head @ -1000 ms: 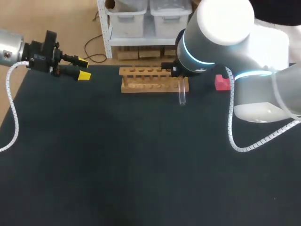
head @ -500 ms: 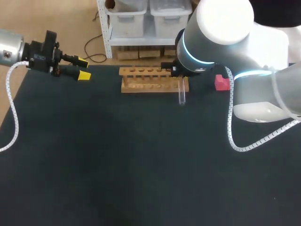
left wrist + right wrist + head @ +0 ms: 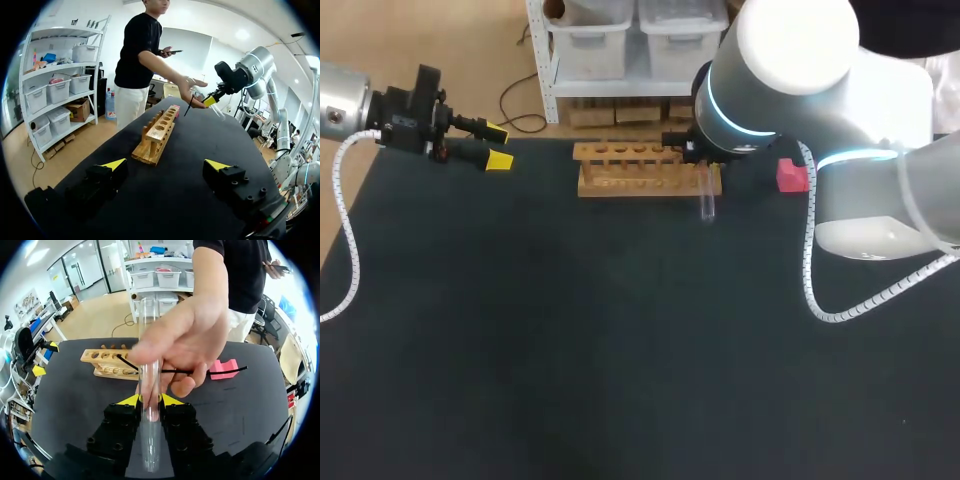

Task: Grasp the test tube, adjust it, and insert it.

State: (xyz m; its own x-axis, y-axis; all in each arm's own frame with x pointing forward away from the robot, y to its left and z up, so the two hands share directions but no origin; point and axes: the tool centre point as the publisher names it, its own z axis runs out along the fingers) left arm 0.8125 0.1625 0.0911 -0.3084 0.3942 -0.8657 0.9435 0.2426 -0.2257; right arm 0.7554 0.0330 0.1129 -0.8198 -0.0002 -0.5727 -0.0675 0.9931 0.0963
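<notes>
The right gripper [image 3: 150, 400] is closed on the clear glass test tube [image 3: 149, 440]; its yellow tips press the tube from two sides. A person's hand [image 3: 185, 340] also grasps the tube, just ahead of the fingers. Beyond it stand the light wooden rack [image 3: 111, 364] and a pink block [image 3: 223, 369] on the black table [image 3: 75, 405]. The left gripper [image 3: 495, 146] hangs open, well apart from the rack.

test tube [image 3: 150, 445] clear | rack [image 3: 620, 180] tan wood | block [image 3: 792, 176] pink | table [image 3: 570, 350] black | left gripper [image 3: 165, 164] tips yellow
</notes>
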